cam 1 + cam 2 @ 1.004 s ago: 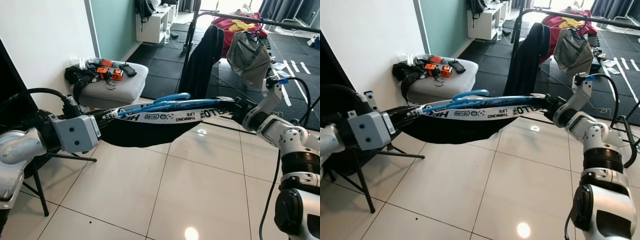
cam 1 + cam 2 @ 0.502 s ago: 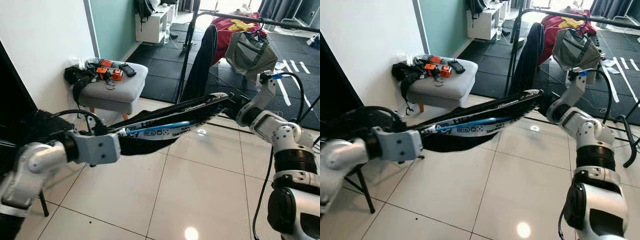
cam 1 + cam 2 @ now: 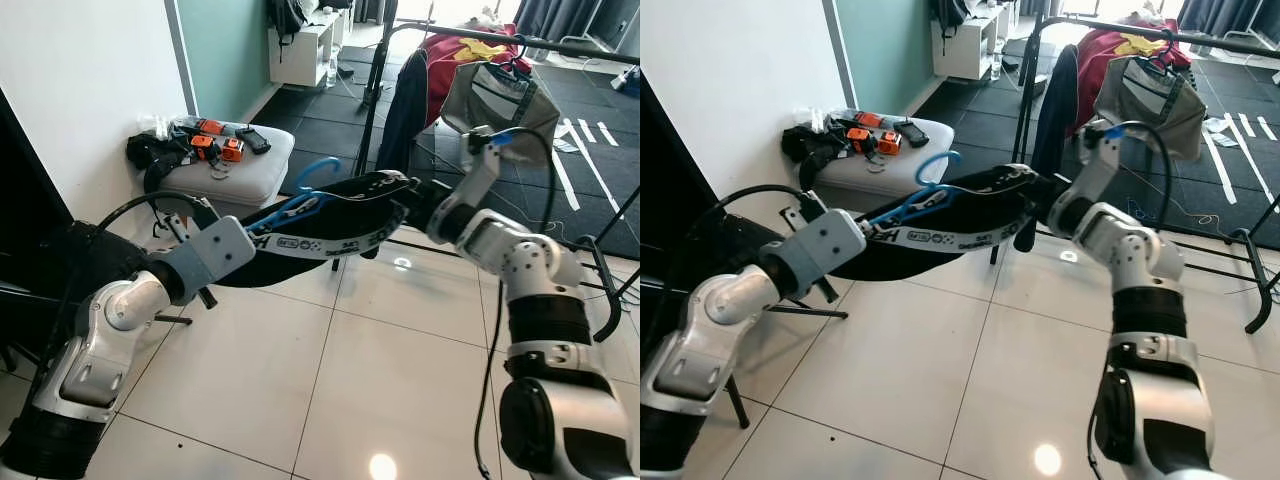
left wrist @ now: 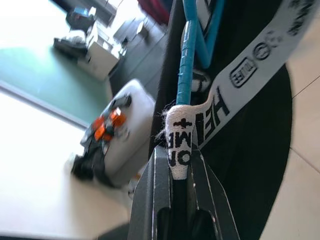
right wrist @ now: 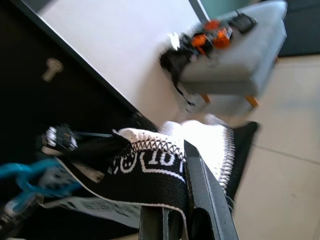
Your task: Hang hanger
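Two tools [image 3: 243, 235] [image 3: 408, 208] at garment [image 3: 330, 235] edges

I am seeing a bright blue hanger [image 3: 300, 203] showing against a black garment [image 3: 330, 225] that is carrying a white band [image 3: 940, 238] printed with black lettering and round logos. Behind it, a grey footstool [image 3: 240, 170] is holding orange-and-black gadgets [image 3: 220, 148], a red and yellow cloth [image 3: 455, 55] is lying past the black rack [image 3: 375, 90], and the tiles [image 3: 300, 380] are gleaming off-white.
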Tool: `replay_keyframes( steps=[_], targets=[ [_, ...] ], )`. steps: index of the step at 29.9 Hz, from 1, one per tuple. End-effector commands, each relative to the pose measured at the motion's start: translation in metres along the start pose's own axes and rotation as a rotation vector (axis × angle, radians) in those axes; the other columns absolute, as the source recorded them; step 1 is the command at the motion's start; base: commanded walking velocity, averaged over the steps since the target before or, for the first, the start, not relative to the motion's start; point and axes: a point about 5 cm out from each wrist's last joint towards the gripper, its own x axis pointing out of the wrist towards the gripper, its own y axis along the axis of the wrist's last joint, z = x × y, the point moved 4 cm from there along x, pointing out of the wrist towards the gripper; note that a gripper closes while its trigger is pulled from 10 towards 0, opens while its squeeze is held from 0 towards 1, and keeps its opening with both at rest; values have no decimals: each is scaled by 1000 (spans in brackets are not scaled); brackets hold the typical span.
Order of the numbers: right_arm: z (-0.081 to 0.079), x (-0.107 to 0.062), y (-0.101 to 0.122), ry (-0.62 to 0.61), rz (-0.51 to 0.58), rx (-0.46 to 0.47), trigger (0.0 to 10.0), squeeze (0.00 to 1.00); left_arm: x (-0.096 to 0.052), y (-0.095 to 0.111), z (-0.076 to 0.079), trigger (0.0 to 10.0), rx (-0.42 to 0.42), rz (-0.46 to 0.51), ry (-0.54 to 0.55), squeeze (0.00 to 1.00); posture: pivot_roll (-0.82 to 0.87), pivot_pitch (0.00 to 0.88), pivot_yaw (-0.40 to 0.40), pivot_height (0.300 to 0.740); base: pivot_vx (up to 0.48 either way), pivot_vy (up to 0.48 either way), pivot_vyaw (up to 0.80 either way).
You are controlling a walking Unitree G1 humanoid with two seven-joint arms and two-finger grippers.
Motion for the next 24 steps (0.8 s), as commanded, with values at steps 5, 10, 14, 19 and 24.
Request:
replay_keyframes(
  steps=[5,10,14,19,24],
  targets=[
    [8,-1,-6,-58,-5,-29,784,0,-3,-4,-2,0,-26,-36,32,0,-57,62,-21,740,0,0,0],
    [8,1,-9,-68,17,-25,10000,404,0,8,14,0,-69,15,-5,0,-58,63,-20,740,0,0,0],
    [7,2,-9,-63,28,-18,10000,404,0,13,20,0,-79,32,-21,0,-58,63,-20,740,0,0,0],
    [16,-4,0,-93,69,12,10000,1000,-2,16,44,0,-120,49,-51,0,-61,68,-21,740,0,0,0],
    [22,-7,9,-126,113,24,10000,1000,-2,15,53,0,-129,44,-64,0,-61,68,-22,740,0,0,0]
  ],
)
